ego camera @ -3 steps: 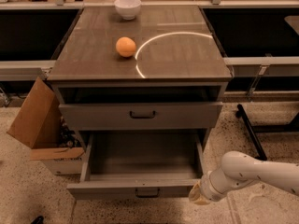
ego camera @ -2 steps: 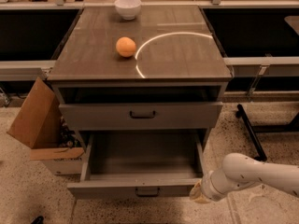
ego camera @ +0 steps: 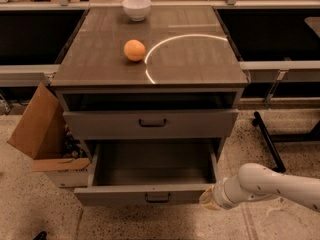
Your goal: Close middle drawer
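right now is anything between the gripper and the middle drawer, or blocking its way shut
Nothing visible. The gripper is at the right front corner of the middle drawer, whose inside looks empty; the cardboard box stands beside it, outside its path.

Gripper [ego camera: 208, 199] beside open middle drawer [ego camera: 125, 196]

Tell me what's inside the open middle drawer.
The middle drawer shows only bare grey floor, nothing lying in it. Its rear, under the top drawer, is shadowed and cannot be checked. The gripper is at its front right corner.
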Robot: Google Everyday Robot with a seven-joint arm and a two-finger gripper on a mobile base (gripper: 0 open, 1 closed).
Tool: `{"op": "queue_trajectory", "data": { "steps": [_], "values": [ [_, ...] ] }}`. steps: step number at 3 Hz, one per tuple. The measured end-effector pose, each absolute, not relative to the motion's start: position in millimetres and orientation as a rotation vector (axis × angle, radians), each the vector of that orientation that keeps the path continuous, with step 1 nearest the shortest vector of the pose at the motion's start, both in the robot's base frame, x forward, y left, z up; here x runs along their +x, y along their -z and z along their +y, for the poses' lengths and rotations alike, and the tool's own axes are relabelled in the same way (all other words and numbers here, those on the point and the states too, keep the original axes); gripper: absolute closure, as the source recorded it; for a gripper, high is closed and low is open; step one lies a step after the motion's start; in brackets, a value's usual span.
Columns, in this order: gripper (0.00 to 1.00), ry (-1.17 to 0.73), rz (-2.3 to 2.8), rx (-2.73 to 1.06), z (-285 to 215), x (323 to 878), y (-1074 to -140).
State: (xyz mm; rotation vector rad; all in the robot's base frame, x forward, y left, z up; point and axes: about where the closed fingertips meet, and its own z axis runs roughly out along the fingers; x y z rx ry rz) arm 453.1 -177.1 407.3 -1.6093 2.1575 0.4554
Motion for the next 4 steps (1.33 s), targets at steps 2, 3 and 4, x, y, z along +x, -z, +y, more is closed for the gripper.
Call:
{"op": "queue_trajectory", "data": {
  "steps": [2,3,4],
  "values": [
    [1.00,-0.418,2.126,-1.543,-188,478,-398],
    [1.00,-0.418,2.126,-1.543,-188,478,-398],
    [1.00,-0.374,2.079,-1.452,-200,509,-398]
  ]
}}
